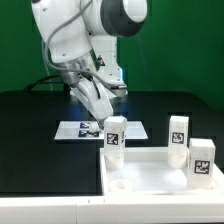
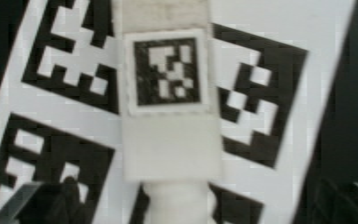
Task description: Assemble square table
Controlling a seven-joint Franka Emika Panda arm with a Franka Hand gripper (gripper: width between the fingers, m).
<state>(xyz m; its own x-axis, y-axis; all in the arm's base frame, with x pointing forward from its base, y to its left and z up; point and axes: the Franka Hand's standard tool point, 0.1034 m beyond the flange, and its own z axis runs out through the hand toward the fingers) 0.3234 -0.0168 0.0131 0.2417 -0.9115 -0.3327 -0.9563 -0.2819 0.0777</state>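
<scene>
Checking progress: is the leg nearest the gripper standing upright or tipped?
Tipped: the leg lies on its side on the marker board, tag facing up, below the open gripper.

The black table [image 1: 30,140] carries the marker board [image 1: 75,131] and white slab [image 1: 150,180].

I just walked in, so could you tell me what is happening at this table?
A robot arm is assembling a white square table. The tabletop slab has three tagged legs standing on it. The open end effector hangs just above another leg, which lies on the marker board, holding nothing.
</scene>
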